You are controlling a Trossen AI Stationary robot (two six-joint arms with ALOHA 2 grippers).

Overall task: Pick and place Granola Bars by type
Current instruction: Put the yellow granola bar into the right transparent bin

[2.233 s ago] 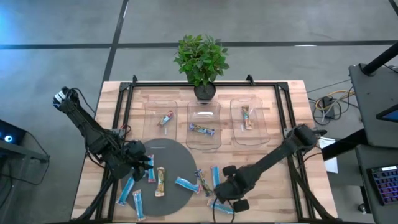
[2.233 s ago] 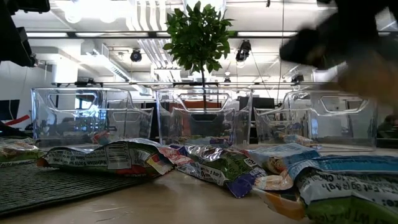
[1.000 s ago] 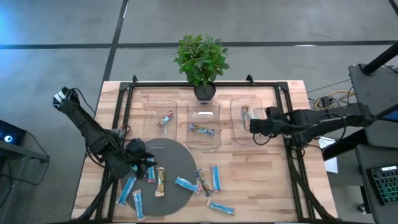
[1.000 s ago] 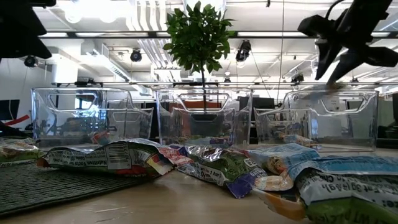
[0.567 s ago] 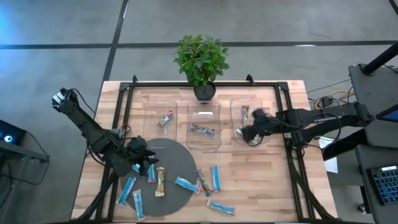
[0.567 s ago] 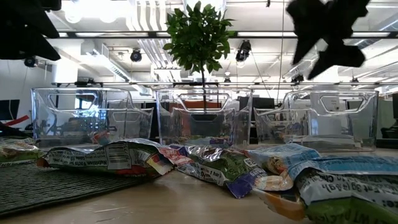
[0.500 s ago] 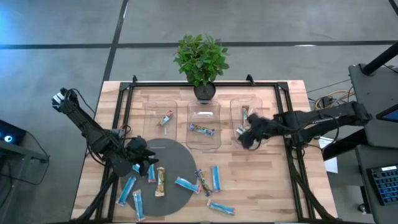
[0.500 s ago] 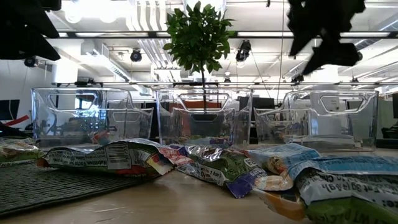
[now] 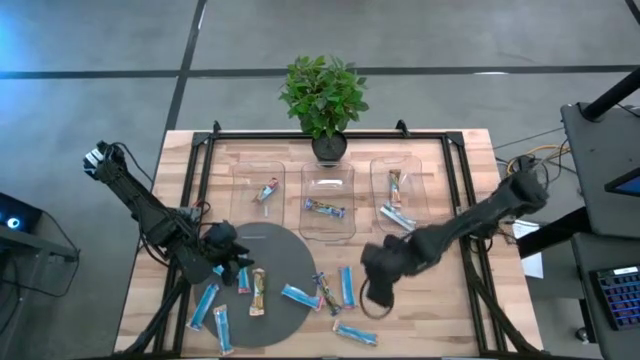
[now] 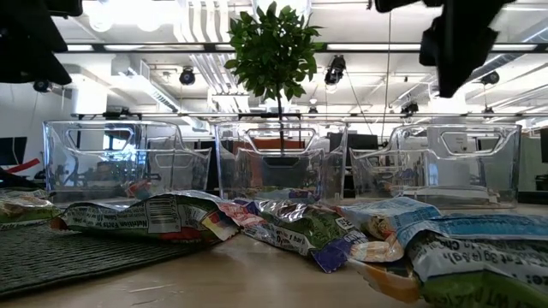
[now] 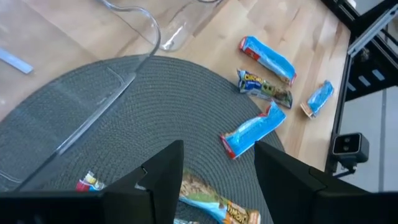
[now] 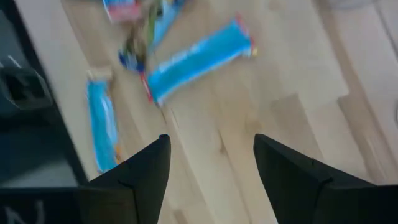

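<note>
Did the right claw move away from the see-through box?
Yes. The right claw was over the right clear tray before; now it has swung toward the near edge, open, above the loose blue bars.

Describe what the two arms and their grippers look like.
Both arms are matte black with chunky rounded joints. Loose black cables run along the left arm. The left gripper and right gripper each end in two flat, angular black fingers without visible markings.

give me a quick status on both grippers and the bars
Right gripper open, empty, above bare wood near loose blue wrapped granola bars. Left gripper open over the round dark mat. Two bars in right clear plastic tray. Nothing blocking.
</note>
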